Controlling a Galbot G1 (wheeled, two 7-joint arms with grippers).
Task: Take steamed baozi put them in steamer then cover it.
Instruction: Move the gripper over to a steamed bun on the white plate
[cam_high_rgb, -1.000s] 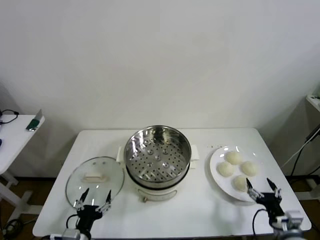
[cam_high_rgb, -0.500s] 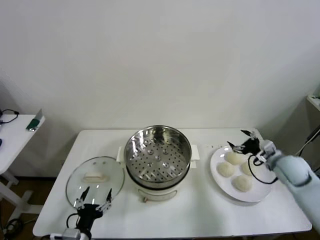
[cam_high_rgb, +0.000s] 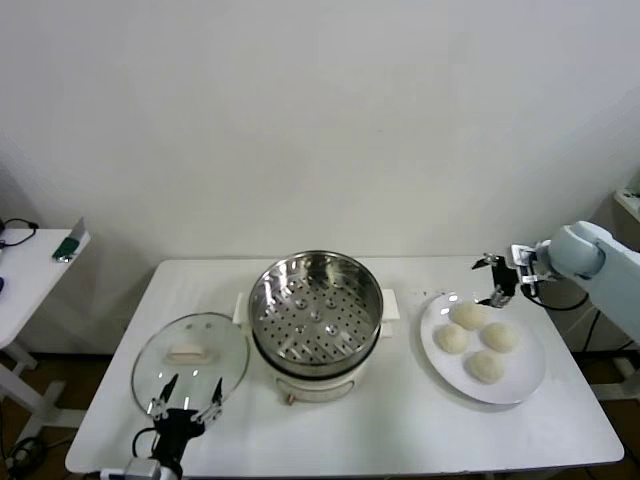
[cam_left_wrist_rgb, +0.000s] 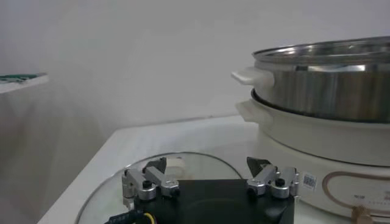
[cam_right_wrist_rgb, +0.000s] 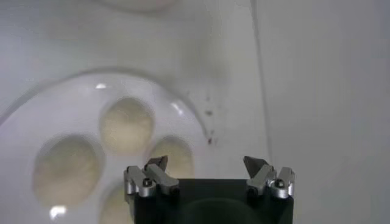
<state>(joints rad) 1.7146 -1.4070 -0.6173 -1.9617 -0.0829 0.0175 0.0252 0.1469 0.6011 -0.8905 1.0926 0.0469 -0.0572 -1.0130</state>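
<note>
- We are at the first step: our right gripper (cam_high_rgb: 497, 283) hangs with jaws spread and empty above the far edge of the plate (cam_high_rgb: 525, 385), near the table's (cam_high_rgb: 400, 440) right edge.
- 4 baozi (cam_high_rgb: 468, 316) lie on that plate; the steamer (cam_high_rgb: 315, 310) stands mid-table, empty.
- The lid (cam_high_rgb: 190, 362) lies near the front-left corner; our left gripper (cam_high_rgb: 186, 398) waits there, spread, holding nothing.
- Next, we judge, the right gripper must drop onto 1 baozi and close gently.
</note>
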